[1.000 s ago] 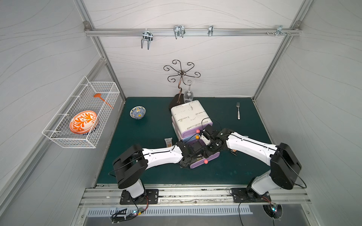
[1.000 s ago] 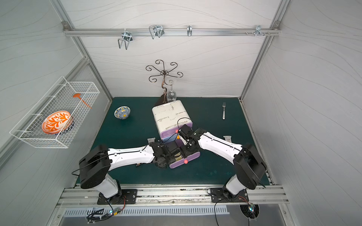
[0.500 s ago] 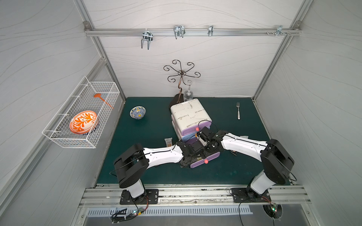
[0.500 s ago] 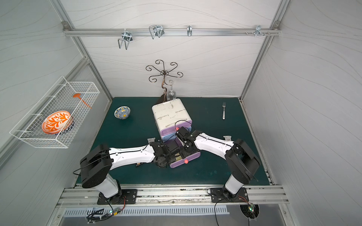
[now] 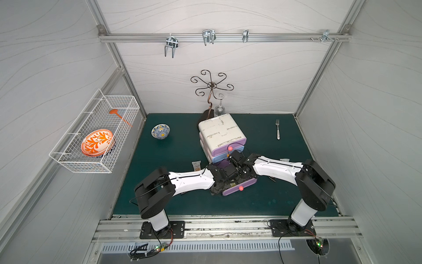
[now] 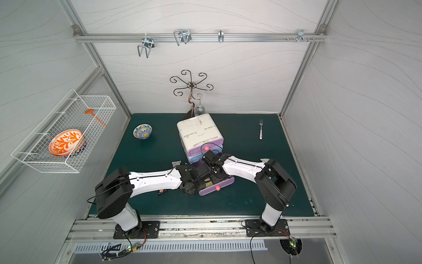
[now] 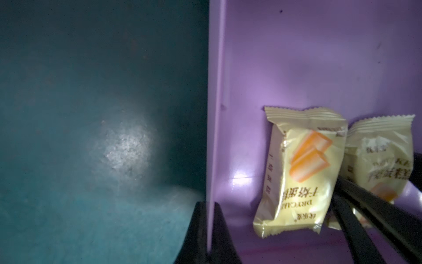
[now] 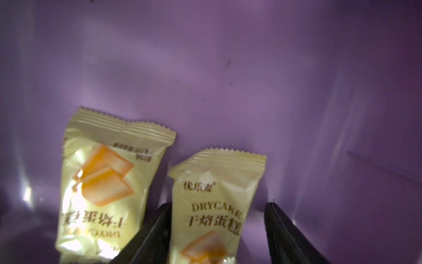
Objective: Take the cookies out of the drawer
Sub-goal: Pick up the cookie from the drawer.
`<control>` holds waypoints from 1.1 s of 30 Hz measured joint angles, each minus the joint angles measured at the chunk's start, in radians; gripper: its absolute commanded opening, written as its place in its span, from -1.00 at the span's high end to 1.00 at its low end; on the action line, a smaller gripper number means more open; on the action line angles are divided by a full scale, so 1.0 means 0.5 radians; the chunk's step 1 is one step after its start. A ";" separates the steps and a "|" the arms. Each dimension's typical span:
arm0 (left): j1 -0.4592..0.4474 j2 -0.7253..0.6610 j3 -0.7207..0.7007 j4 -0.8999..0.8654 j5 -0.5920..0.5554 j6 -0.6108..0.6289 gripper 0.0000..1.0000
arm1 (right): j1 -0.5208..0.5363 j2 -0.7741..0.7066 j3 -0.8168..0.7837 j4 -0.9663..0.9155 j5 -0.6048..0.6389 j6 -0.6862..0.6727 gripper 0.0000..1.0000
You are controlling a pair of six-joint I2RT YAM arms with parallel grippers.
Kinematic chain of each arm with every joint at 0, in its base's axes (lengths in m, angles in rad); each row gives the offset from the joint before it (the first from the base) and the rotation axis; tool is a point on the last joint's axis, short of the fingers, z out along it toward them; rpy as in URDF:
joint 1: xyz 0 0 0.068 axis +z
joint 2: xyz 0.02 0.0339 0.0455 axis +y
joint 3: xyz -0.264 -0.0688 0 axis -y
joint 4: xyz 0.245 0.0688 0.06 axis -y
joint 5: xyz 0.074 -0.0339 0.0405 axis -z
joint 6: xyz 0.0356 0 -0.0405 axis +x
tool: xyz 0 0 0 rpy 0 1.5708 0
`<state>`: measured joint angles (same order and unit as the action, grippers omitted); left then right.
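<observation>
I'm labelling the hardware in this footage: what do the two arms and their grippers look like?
The left arm and right arm match: white link shells, bulky black joint housings, thin black cables running along them, each on a black base plate. The left gripper and right gripper are black, with slim jaws tapering to narrow tips.

The left arm and right arm are wearing glossy white shells between boxy black joint housings. Thin black cables are running along them and trailing from black bolted base plates. The right claw is showing tapered matte-black fingers, possibly rubber-faced in this dim view.
</observation>
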<state>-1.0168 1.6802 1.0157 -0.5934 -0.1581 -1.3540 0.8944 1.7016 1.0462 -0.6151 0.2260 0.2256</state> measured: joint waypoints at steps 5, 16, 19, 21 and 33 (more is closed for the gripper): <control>0.022 0.000 0.000 0.002 -0.004 0.018 1.00 | 0.002 0.014 0.019 0.011 -0.010 0.017 -0.07; 0.089 0.000 0.031 -0.014 0.000 0.070 1.00 | -0.054 0.011 0.049 0.037 -0.051 0.024 0.16; 0.111 0.000 0.042 -0.019 0.008 0.090 1.00 | -0.092 0.001 0.060 0.049 -0.080 0.025 0.19; 0.125 0.000 0.056 -0.030 0.011 0.101 1.00 | -0.116 -0.013 0.061 0.049 -0.100 0.027 0.20; 0.150 0.037 0.102 -0.055 0.023 0.137 1.00 | -0.278 -0.188 0.110 0.048 -0.296 0.043 0.21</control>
<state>-0.9421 1.6989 1.0668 -0.6209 -0.1467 -1.2858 0.7555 1.6077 1.1011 -0.5911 0.0780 0.2474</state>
